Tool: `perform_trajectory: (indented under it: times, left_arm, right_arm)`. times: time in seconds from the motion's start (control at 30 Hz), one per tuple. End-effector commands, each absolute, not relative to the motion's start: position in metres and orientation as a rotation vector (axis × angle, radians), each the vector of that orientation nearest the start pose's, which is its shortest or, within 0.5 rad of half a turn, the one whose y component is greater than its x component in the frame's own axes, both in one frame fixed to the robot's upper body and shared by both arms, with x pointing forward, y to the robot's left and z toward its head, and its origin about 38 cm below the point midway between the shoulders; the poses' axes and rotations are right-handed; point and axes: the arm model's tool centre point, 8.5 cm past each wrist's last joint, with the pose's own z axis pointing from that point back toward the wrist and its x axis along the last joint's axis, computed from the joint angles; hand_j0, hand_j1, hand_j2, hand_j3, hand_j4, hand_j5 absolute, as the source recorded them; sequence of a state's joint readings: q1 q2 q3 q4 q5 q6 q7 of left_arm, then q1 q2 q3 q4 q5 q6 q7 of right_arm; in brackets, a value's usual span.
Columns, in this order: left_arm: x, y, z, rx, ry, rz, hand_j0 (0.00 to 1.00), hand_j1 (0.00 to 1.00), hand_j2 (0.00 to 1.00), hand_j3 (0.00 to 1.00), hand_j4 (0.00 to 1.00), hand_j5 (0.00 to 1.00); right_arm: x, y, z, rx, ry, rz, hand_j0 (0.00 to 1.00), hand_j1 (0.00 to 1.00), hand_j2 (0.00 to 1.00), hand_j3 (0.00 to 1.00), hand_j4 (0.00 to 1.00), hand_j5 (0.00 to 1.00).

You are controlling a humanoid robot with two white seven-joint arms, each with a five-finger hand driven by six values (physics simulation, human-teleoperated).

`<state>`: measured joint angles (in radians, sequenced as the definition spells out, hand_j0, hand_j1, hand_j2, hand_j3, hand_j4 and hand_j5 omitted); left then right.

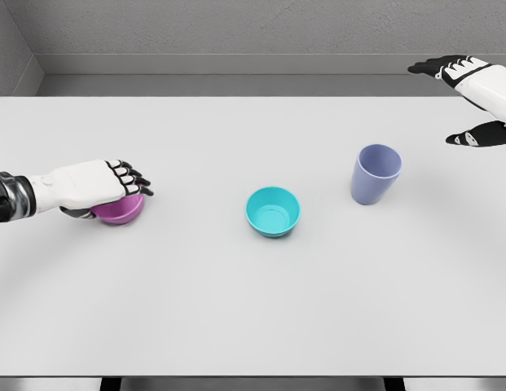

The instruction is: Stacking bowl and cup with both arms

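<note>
A magenta bowl (121, 210) sits on the white table (236, 309) at the left, mostly covered from above by my left hand (126, 181), whose fingers curl over its rim. A teal bowl (273, 212) stands upright in the middle of the table. To its right a lavender cup (375, 173) stands upright and untouched. My right hand (473, 106) hovers at the far right edge, above and right of the cup, fingers spread and holding nothing.
A grey wall runs along the far side of the table. The table's front edge crosses the bottom of the view, with dark legs showing below it.
</note>
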<state>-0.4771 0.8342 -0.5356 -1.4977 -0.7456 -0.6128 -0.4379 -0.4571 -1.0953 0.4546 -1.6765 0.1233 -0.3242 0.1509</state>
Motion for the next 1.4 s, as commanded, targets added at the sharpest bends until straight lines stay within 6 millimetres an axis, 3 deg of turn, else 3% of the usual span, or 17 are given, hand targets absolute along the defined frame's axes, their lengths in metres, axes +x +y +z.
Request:
perform_trajectory:
  times: [0.0, 0.3, 0.33, 0.4, 0.73, 0.8, 1.2, 1.23, 1.37]
  left_arm:
    - [0.41, 0.32, 0.168, -0.815, 1.654, 3.142, 0.77, 0.77, 0.77, 0.77, 0.77, 0.77]
    - [0.411, 0.32, 0.171, -0.819, 1.678, 3.129, 0.72, 0.72, 0.72, 0.72, 0.72, 0.72]
    - [0.412, 0.319, 0.172, -0.822, 1.683, 3.123, 0.64, 0.64, 0.64, 0.64, 0.64, 0.64]
    - [0.413, 0.318, 0.174, -0.823, 1.706, 3.111, 0.64, 0.64, 0.64, 0.64, 0.64, 0.64]
    - [0.414, 0.245, 0.17, -0.654, 1.958, 2.922, 0.63, 0.63, 0.63, 0.63, 0.63, 0.63]
    - [0.412, 0.241, 0.169, -0.64, 1.968, 2.912, 0.63, 0.63, 0.63, 0.63, 0.63, 0.63]
    - [0.411, 0.148, 0.202, -0.508, 2.179, 2.607, 0.63, 0.63, 0.63, 0.63, 0.63, 0.63]
    - [0.403, 0.131, 0.198, -0.441, 2.167, 2.592, 0.63, 0.63, 0.63, 0.63, 0.63, 0.63]
    - [0.396, 0.119, 0.189, -0.4, 2.11, 2.609, 0.63, 0.63, 0.63, 0.63, 0.63, 0.63]
  right_arm:
    - [0.401, -0.368, 0.296, -0.646, -1.671, 1.56, 1.0, 1.0, 1.0, 1.0, 1.0, 1.0]
    - [0.401, -0.368, 0.295, -0.646, -1.671, 1.559, 1.0, 1.0, 1.0, 1.0, 1.0, 1.0]
    - [0.401, -0.368, 0.296, -0.647, -1.67, 1.559, 1.0, 1.0, 1.0, 1.0, 1.0, 1.0]
    - [0.401, -0.368, 0.296, -0.647, -1.67, 1.559, 1.0, 1.0, 1.0, 1.0, 1.0, 1.0]
    - [0.4, -0.369, 0.296, -0.647, -1.666, 1.565, 1.0, 1.0, 1.0, 1.0, 1.0, 1.0]
    - [0.399, -0.367, 0.296, -0.644, -1.671, 1.567, 1.0, 1.0, 1.0, 1.0, 1.0, 1.0]
    - [0.401, -0.369, 0.295, -0.648, -1.666, 1.559, 1.0, 1.0, 1.0, 1.0, 1.0, 1.0]
    - [0.401, -0.369, 0.295, -0.646, -1.667, 1.559, 1.0, 1.0, 1.0, 1.0, 1.0, 1.0]
    - [0.401, -0.369, 0.295, -0.646, -1.667, 1.559, 1.0, 1.0, 1.0, 1.0, 1.0, 1.0]
